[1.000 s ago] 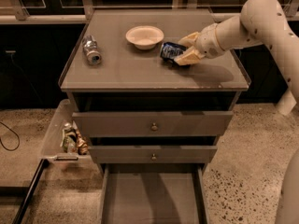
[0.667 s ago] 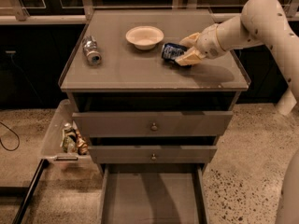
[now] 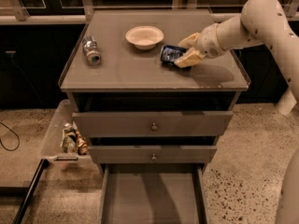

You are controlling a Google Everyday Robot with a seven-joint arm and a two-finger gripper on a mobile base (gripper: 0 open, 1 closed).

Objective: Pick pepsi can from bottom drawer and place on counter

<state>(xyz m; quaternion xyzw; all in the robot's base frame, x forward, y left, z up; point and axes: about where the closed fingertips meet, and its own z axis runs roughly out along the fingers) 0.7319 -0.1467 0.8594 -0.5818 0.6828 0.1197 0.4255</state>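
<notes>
1. While the big white arm (image 3: 254, 22) reaches in from the upper right of the frame, the gripper (image 3: 179, 53) sits low over the counter (image 3: 140, 71), right of the middle.
2. Its two yellowish fingers (image 3: 188, 59) are on both sides of the pepsi can (image 3: 169, 54). One is behind the can and one is in front, and they are opening, no longer pinching it.
3. The pepsi can lies on its side and looks like it is resting on the counter top, just right of the small pale bowl (image 3: 145, 36).
4. A silver can (image 3: 91, 51) lies well apart on the left side of the counter.
5. Down at the bottom of the frame, the bottom drawer (image 3: 152, 197) is pulled out, and I see nothing on its floor.
6. Above it, the two knobbed drawers (image 3: 152, 124) are nearly closed.
7. A clear tray (image 3: 51, 134) with some small things in it sits at the left of the cabinet.
8. Almost nothing has changed from a second ago. The can and the gripper are in nearly the same spot, maybe a tiny bit lower, and the bowl and the silver can have not moved.
9. I think this means the carrying is over and the can is already where it should be.
10. What looks left is to pull the arm back.
11. The can is on its round side, so it could roll when the fingers come off. A slow, gentle pull-back seems best.
</notes>
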